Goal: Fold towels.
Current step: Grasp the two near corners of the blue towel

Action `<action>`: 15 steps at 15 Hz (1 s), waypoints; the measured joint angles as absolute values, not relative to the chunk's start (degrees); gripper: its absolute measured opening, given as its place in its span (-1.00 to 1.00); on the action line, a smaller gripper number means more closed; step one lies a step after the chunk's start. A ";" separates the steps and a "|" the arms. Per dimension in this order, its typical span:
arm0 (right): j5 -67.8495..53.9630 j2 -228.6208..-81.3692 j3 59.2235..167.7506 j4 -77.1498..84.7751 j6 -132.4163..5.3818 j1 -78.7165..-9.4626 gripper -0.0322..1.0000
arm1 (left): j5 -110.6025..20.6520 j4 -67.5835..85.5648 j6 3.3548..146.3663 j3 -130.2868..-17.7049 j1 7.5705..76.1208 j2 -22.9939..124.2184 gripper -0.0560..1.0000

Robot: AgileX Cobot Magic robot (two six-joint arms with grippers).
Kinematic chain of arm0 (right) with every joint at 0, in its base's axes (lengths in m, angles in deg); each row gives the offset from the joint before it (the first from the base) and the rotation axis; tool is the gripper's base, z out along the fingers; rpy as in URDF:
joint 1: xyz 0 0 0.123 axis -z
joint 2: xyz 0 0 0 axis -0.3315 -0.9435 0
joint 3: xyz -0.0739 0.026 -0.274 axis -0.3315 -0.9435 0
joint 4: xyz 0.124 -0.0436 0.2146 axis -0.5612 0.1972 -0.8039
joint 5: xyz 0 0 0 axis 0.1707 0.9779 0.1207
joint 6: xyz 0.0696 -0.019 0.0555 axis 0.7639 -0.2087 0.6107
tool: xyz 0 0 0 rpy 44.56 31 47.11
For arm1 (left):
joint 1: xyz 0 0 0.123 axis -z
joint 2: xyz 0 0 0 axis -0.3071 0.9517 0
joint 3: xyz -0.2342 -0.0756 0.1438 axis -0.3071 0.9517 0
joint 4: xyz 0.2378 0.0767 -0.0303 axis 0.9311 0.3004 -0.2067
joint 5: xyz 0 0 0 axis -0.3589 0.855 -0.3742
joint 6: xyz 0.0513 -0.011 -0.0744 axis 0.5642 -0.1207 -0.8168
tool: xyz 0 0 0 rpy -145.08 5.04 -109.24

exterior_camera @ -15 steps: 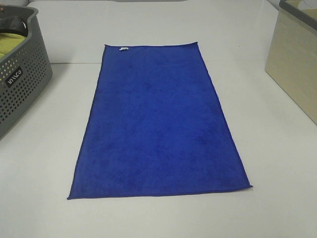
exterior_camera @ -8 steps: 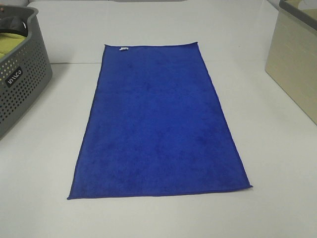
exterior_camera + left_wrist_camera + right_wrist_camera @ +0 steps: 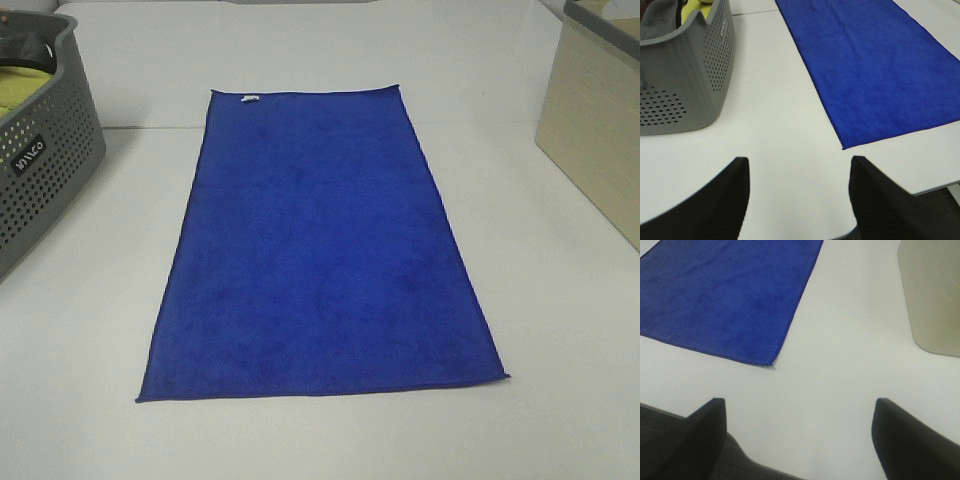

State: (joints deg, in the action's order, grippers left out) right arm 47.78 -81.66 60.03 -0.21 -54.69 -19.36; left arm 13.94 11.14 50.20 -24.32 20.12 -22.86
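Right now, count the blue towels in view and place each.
1. The blue towel lies flat between the grey basket and the beige bin; the basket may hide more.

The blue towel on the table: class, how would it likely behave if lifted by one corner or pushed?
The blue towel lies flat and thin-edged, so it probably hangs limp and feels light. Its fuzzy nap suggests it grips; pushed on the smooth table, it would likely bunch rather than slide.
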 joint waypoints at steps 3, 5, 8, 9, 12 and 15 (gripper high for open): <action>47.78 -81.66 60.03 -0.21 -54.69 -19.36 0.57 | 13.94 11.14 50.20 -24.32 20.12 -22.86 0.18; 47.78 -81.66 60.03 -0.21 -54.69 -19.36 0.57 | 13.94 11.14 50.20 -24.32 20.12 -22.86 0.18; 47.78 -81.66 60.03 -0.21 -54.69 -19.36 0.57 | 13.94 11.14 50.20 -24.32 20.12 -22.86 0.18; 47.78 -81.66 60.03 -0.21 -54.69 -19.36 0.57 | 13.94 11.14 50.20 -24.32 20.12 -22.86 0.18; 47.78 -81.66 60.03 -0.21 -54.69 -19.36 0.57 | 13.94 11.14 50.20 -24.32 20.12 -22.86 0.18; 47.78 -81.66 60.03 -0.21 -54.69 -19.36 0.57 | 13.94 11.14 50.20 -24.32 20.12 -22.86 0.18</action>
State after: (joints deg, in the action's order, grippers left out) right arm 47.78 -81.66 60.03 -0.21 -54.69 -19.36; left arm 13.94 11.14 50.20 -24.32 20.12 -22.86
